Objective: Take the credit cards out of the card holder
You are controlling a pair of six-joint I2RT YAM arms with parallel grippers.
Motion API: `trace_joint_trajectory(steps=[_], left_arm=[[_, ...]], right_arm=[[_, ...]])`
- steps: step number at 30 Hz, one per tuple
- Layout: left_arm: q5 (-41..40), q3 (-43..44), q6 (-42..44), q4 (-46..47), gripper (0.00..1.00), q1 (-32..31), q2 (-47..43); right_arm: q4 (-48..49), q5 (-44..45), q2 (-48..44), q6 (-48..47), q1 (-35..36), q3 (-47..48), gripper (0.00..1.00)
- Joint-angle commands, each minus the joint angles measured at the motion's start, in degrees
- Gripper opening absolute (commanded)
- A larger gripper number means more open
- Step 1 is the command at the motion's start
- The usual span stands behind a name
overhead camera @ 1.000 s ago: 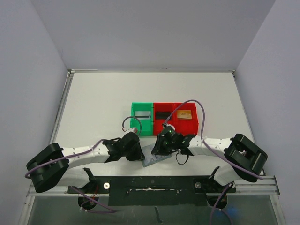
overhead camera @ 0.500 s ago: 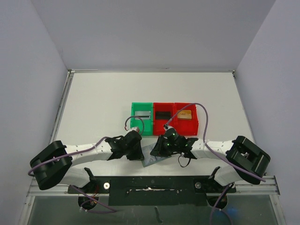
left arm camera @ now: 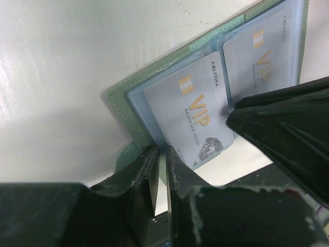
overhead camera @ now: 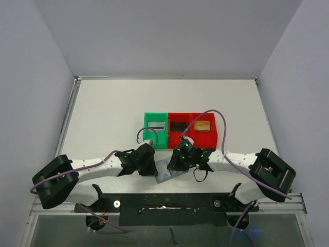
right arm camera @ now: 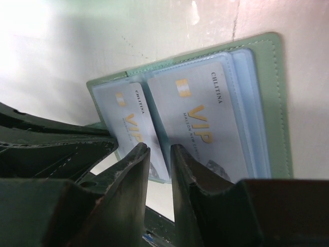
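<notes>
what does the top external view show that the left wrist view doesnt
Only top external: the green bin, two red bins and both arms whole. Only left wrist: the gold VIP print on the two credit cards in their clear pockets, and the left gripper at the edge of the card holder. Both: the card holder lying open on the table.

Bins (overhead camera: 159,140) just behind card holder (overhead camera: 165,174), left arm (overhead camera: 103,164) and right arm (overhead camera: 231,160) flanking it; open tabletop (overhead camera: 113,108) beyond
</notes>
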Motion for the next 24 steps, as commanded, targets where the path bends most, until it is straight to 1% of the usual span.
trace_joint_trajectory(steps=[1,4,8,10,12,15,24], left_arm=[[-4.7,-2.1,2.5,-1.2,0.12,0.1,3.4],[-4.8,-2.5,2.4,-1.0,0.09,0.1,3.2],[-5.1,-2.8,2.4,-1.3,0.09,0.1,2.6],[-5.1,-3.0,2.3,-1.4,0.09,0.1,2.4],[-5.1,-3.2,2.2,-1.3,0.08,0.1,2.1],[-5.2,-3.1,2.3,-1.2,0.08,0.1,2.1],[-4.3,-2.9,5.3,-0.8,0.06,0.1,2.2]], right_arm=[[3.4,-0.7,2.8,-0.1,1.9,2.2,0.23],[7.7,-2.6,3.2,1.3,1.7,0.7,0.17],[9.9,-3.0,1.8,2.0,0.9,-1.2,0.09],[11.1,-3.2,0.7,2.0,0.5,-2.3,0.03],[12.7,-4.0,-0.1,2.1,0.1,-3.6,0.0],[15.8,-5.3,-1.4,2.6,-0.3,-5.4,0.0],[15.4,-5.0,-6.0,2.8,-2.2,-9.0,0.0]])
